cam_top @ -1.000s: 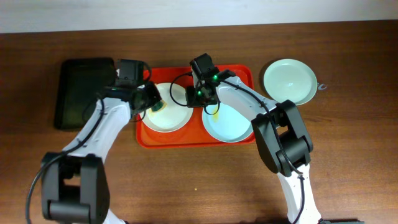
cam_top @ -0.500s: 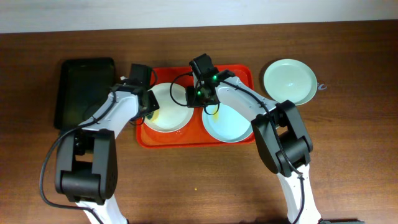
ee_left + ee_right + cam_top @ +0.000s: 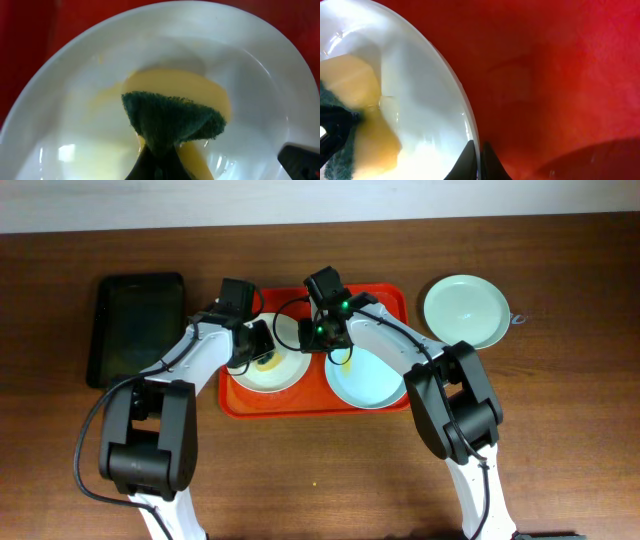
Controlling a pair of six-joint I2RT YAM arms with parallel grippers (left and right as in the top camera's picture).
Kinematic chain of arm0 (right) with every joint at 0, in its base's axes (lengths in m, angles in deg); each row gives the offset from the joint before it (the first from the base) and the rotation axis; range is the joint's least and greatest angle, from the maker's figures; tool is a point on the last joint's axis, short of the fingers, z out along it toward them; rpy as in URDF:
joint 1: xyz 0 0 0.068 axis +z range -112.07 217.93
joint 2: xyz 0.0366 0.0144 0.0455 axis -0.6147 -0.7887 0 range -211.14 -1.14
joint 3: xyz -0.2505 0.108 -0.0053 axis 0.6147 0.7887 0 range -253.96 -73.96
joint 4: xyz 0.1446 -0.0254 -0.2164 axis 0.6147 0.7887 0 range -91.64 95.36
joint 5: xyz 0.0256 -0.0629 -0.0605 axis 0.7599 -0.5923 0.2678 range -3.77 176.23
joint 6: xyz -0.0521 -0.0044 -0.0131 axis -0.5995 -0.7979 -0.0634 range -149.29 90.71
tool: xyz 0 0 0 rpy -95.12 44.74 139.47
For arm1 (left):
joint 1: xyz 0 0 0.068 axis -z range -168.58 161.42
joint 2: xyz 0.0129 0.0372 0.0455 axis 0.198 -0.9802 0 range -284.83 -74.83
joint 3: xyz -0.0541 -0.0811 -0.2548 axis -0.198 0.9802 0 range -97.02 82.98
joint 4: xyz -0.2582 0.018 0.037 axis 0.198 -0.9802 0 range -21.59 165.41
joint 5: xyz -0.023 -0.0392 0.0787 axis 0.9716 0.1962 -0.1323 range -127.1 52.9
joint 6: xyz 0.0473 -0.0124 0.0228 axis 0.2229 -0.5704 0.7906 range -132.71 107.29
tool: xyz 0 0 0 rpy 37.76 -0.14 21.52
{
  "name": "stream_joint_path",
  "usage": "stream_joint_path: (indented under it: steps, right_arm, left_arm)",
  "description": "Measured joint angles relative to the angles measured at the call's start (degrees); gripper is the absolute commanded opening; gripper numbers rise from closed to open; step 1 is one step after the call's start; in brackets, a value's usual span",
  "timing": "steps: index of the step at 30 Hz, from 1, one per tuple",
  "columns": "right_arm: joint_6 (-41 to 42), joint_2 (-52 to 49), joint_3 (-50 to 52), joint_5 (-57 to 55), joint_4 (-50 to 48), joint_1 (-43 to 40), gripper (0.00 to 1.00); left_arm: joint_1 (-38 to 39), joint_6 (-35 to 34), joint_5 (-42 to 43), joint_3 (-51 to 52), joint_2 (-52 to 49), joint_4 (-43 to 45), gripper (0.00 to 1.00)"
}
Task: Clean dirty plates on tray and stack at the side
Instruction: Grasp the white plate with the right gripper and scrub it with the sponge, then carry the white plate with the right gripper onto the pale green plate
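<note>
While the right gripper (image 3: 479,156) pinches the cream plate (image 3: 420,100) at its rim, the left gripper (image 3: 157,164) clamps a sponge (image 3: 170,117) onto it.

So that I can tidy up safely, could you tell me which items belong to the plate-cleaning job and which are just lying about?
In the job: red tray, white plate, blue plate, side plate, sponge.
Lying about: black tray.
</note>
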Motion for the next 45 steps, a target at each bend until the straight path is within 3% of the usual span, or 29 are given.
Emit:
stream_joint_path:
  steps: [4, 7, 11, 13, 18, 24, 28, 31, 35, 38, 41, 45]
  right_arm:
    - [-0.02, 0.0, 0.0, 0.15, -0.04, 0.0, 0.04]
    - [0.07, 0.0, 0.0, 0.31, -0.04, 0.81, 0.04]
    - [0.07, 0.0, 0.0, 0.04, -0.02, 0.68, 0.04]
    - [0.07, 0.0, 0.0, 0.04, -0.02, 0.68, 0.04]
    - [0.07, 0.0, 0.0, 0.02, 0.0, 0.68, 0.04]
    - [0.04, 0.0, 0.0, 0.48, 0.17, 0.76, 0.04]
    - [0.0, 0.02, 0.0, 0.87, 0.85, 0.96, 0.04]
    - [-2.19, 1.38, 0.07, -0.87, 2.27, 0.68, 0.04]
    - [-12.61, 12.66, 0.22, -12.07, 2.4, 1.31, 0.04]
    - [-22.36, 21.31, -0.02, -30.42, 1.9, 6.4, 0.04]
    - [-37.38, 22.8, -0.28, -53.59, -0.39, 14.99, 0.04]
    - [-57.86, 22.8, -0.15, -72.59, -8.68, 19.45, 0.04]
  left_arm:
    - [-1.05, 0.0, -13.55, -1.88, 0.28, -10.97, 0.0]
    - [-2.03, 0.04, -16.59, -2.89, 2.82, -15.56, 0.0]
    - [-2.8, 0.02, -11.69, -3.04, 7.04, -13.03, 0.0]
    - [-0.5, 0.02, -5.62, -3.04, 6.1, -12.85, 0.0]
    - [2.64, 1.6, -2.62, -3.1, 0.44, -13.53, 0.0]
    - [0.96, 3.32, -16.28, -4.2, 0.33, -22.23, 0.0]
    - [-0.94, 1.16, -18.12, -5.35, 2.03, -23.8, 0.0]
    - [-5.29, -0.33, -19.82, -5.55, 10.56, -24.06, 0.0]
    - [-11.65, -1.86, -19.87, -6.32, 20.81, -25.81, 0.0]
    - [-14.51, -1.99, -19.96, -6.4, 21.2, -28.22, 0.0]
    - [-15.47, -1.99, -20.0, -5.9, 21.2, -28.37, 0.0]
    - [-16.06, -1.99, -20.0, -4.11, 21.2, -28.52, 0.0]
